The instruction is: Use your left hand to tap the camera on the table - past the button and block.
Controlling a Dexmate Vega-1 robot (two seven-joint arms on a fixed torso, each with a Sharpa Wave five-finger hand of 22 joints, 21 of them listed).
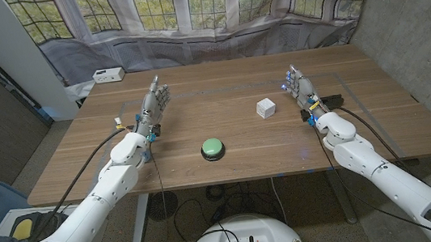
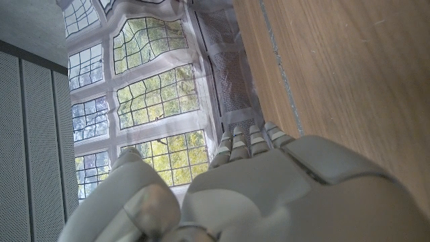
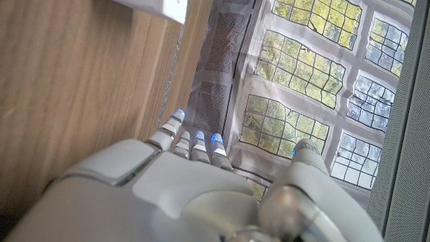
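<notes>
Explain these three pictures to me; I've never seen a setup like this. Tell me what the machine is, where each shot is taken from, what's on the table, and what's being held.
It is a two-armed robot at a wooden table. The wide shot looks down from its head; the other two come from cameras on each wrist, looking along the palm of that hand toward the windows. On the table lie a green button, a white block and, at the far left corner, a small white device. The left hand and right hand are both open and hold nothing.

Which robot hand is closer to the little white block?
The right hand. It stands just to the side of the white block. The left hand is far across the table, well past the green button.
</notes>
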